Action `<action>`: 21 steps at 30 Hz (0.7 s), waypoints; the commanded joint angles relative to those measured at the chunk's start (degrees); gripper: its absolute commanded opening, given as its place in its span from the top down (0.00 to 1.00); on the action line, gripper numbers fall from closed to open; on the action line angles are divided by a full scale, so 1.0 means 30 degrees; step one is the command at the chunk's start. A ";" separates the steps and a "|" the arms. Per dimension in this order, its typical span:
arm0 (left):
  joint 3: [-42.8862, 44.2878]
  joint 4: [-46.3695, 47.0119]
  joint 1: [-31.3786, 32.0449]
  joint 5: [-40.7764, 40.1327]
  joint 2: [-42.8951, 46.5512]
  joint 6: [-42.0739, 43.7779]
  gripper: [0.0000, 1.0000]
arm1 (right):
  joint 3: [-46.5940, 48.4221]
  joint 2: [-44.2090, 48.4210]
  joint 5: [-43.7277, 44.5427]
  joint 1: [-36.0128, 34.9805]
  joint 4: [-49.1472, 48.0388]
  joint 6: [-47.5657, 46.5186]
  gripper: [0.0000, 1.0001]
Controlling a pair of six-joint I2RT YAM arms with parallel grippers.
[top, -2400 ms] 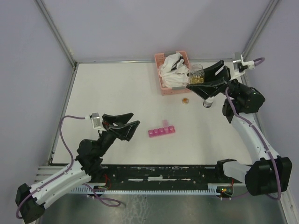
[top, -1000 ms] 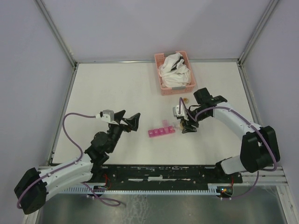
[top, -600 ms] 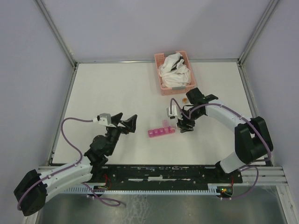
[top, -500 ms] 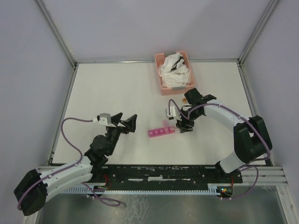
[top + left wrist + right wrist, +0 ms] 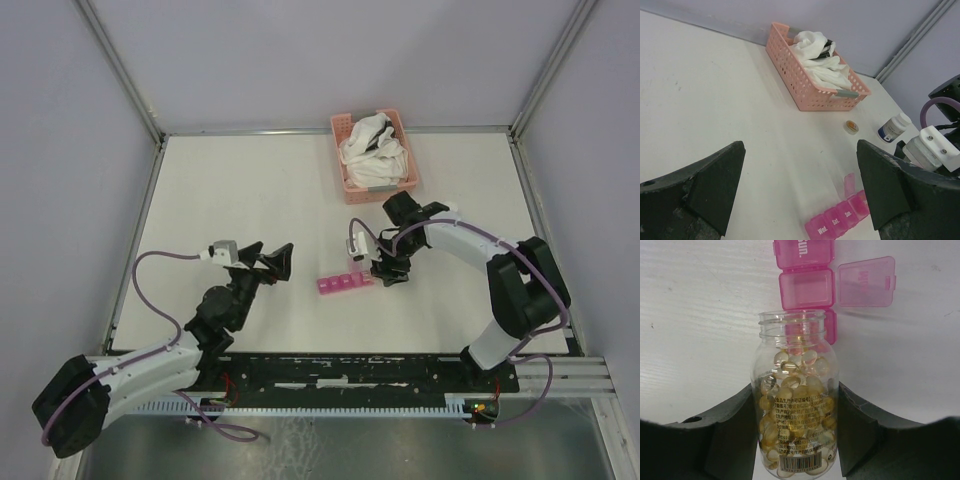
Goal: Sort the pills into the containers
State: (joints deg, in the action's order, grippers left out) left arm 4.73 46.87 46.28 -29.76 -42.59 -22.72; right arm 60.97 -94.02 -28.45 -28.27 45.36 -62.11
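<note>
You have the pills (image 5: 790,407) in sight through the glass: small, glossy, yellow-orange beads piled loosely inside a clear round jar (image 5: 794,340). The jar has no cap on it, and a printed label with a barcode wraps its lower part. The pile fills roughly the lower two thirds, leaving the neck clear.

The containers (image 5: 806,288) are a short strip of translucent magenta-pink compartments. It lies near the middle of the table (image 5: 250,190), on the near side of the pink basket (image 5: 375,152) and well apart from it. In the right wrist view two compartments are closed. The next one has its lid (image 5: 863,281) flipped open to the right, and the jar's mouth covers most of the compartment after it. You cannot tell from these views whether the rim touches the strip.

Your right gripper (image 5: 796,390) is clenched on the jar. Its dark fingers (image 5: 735,430) press the glass from both sides around the label, just right of the strip's right end.

Your left gripper (image 5: 801,150) is spread wide with nothing between the jaws. It hangs over bare table to the left of the strip, well apart from it.

White cloth (image 5: 820,57) fills the basket. A small round cap (image 5: 852,126) and a white-capped bottle (image 5: 894,127) stand on the table between the basket and the right arm.
</note>
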 commanded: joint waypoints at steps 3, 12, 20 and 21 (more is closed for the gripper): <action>0.0141 0.1735 -0.0287 0.0205 -0.1295 -0.1273 0.01 | 0.1006 -0.0194 0.1162 -0.0443 -0.0170 0.0224 0.99; -0.0707 0.2202 -0.0898 0.0552 -0.0556 -0.2031 0.01 | 0.1426 -0.0791 0.2261 -0.0898 0.0059 0.0544 0.99; -0.1139 0.2467 -0.1187 0.0688 -0.0174 -0.2402 0.01 | 0.1632 -0.0915 0.2740 -0.1248 0.0237 0.1048 0.99; -0.1127 0.2454 -0.1211 0.0683 -0.0201 -0.2419 0.01 | 0.1633 -0.0938 0.2831 -0.1312 0.0279 0.1092 0.99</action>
State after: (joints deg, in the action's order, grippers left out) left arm 1.32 50.37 43.09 -27.90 -43.57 -27.70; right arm 63.31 -96.57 -21.58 -31.35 45.69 -60.25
